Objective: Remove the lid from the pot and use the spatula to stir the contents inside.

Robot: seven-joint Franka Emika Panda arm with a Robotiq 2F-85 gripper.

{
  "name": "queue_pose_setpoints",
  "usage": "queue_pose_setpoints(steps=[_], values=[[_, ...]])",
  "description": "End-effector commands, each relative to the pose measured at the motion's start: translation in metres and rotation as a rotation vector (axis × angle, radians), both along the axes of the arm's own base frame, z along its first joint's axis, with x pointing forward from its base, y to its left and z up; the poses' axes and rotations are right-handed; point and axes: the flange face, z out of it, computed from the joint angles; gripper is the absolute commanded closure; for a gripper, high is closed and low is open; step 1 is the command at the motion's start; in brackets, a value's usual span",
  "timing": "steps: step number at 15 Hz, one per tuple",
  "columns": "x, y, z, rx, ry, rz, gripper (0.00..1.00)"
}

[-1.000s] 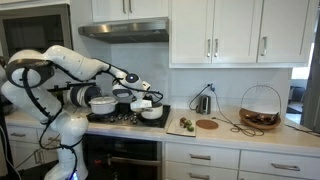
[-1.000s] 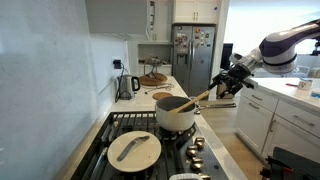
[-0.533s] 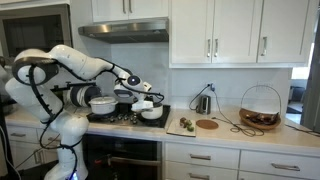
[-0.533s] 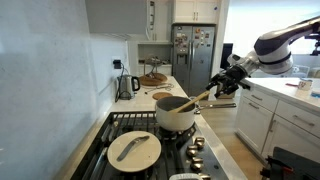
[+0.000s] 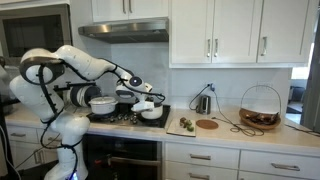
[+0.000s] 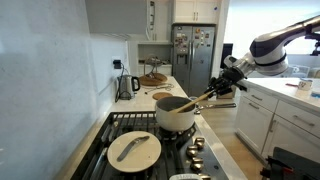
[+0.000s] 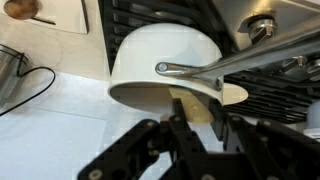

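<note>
Exterior view along the range, reading left to right: steel electric kettle (image 6: 126, 85) on the counter against the wall. Pot lid (image 6: 134, 150), cream and flat, lies on the near-left burner of the stove (image 6: 112, 124), close beside the pot. Behind the range are a wooden board (image 6: 153, 78) with items too small to tell and a round wooden trivet (image 6: 163, 96). A row of knobs (image 6: 196, 148) runs along the stove's front edge. Steel fridge (image 6: 193, 55) at the far end. In an exterior view from the front, a larger white pot with a domed top (image 5: 101, 102) sits on the left burners, and a wire basket (image 5: 260, 108) stands far right on the counter. The pot (image 6: 176, 117) is on the front-right burner, uncovered. The wooden spatula (image 6: 197, 98) rests in it and slants up over the right rim. The gripper (image 6: 218, 90) is at the spatula's upper end; in the wrist view its fingers (image 7: 176, 128) press against both sides of the wood, clenched on the spatula. In that view the pot's steel handle (image 7: 215, 68) crosses between camera and pot, and a dark cord (image 7: 30, 85) lies on the white counter at left. Pot: small, low, round, glossy white outside, dark inside at the rim, upright.
</note>
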Motion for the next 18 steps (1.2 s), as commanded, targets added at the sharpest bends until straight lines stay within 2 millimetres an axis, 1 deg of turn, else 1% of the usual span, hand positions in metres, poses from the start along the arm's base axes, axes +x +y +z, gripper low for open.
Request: queue_pose_setpoints(steps=[1,2,3,4,5,7,11,13,16,18], values=[[0.009,0.002,0.002,-0.009,-0.024,-0.009,0.80],[0.010,0.002,0.002,-0.009,-0.025,-0.011,0.84],[0.010,0.001,0.002,-0.009,-0.026,-0.013,0.85],[0.011,0.001,0.002,-0.011,-0.026,-0.015,0.87],[0.011,0.002,0.002,-0.014,-0.026,-0.019,0.92],[0.015,0.006,0.004,-0.038,-0.019,-0.015,0.92],[0.029,0.027,0.014,-0.135,-0.022,-0.019,0.92],[0.036,0.041,0.022,-0.181,-0.030,-0.032,0.92],[0.041,0.059,0.032,-0.237,-0.033,-0.052,0.92],[0.042,0.065,0.037,-0.274,-0.031,-0.069,0.92]])
